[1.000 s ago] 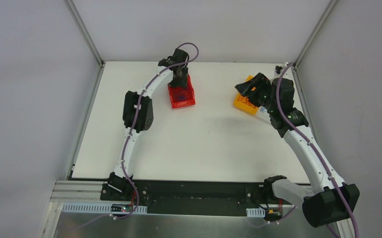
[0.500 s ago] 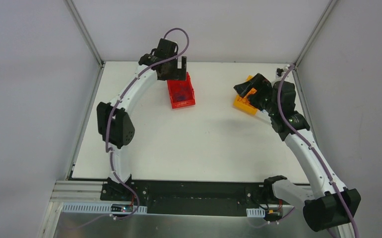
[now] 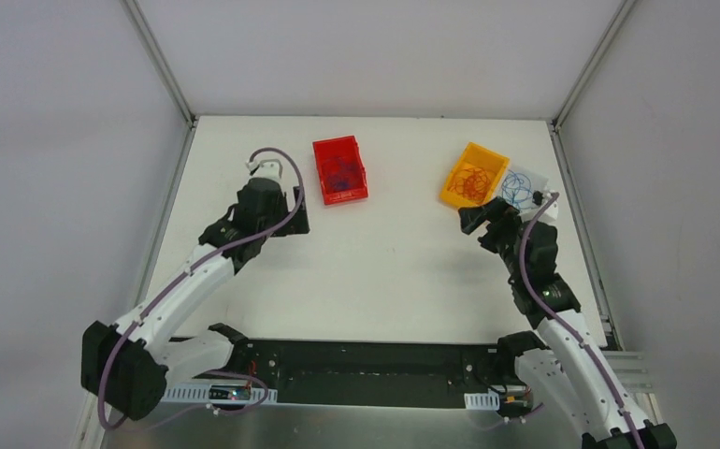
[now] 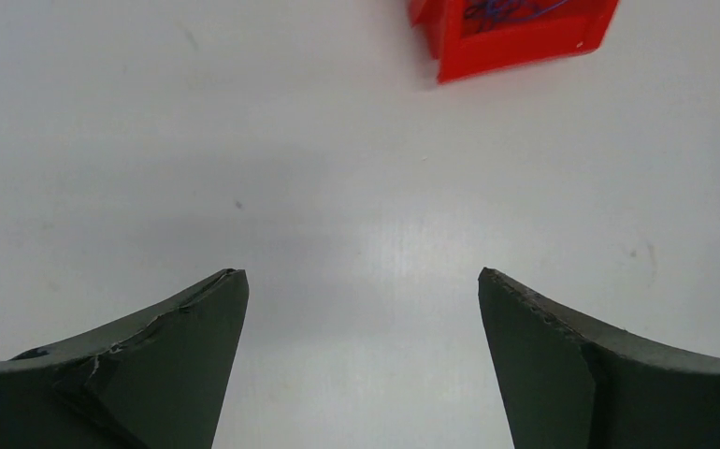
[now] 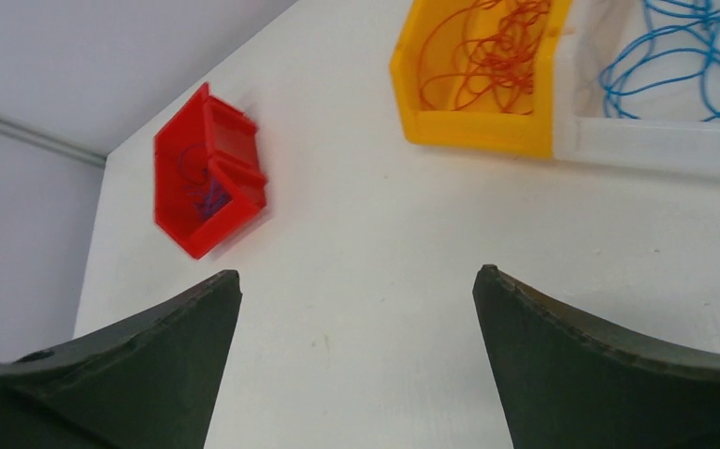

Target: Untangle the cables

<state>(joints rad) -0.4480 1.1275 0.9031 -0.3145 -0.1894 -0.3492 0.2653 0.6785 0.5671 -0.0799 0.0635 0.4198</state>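
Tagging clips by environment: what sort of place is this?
Probably a lab robot test cell: a white table enclosed by metal-framed grey panels, left arm and right arm bolted at its near edge, and a red bin, yellow bin and clear bin holding thin cables.

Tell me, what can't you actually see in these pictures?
- Left wrist view: the red bin is cut off by the top edge, its inside mostly out of frame.
- Right wrist view: the white bin and its blue wires run off the top and right edges.
- Top view: the orange wires are too small to count.
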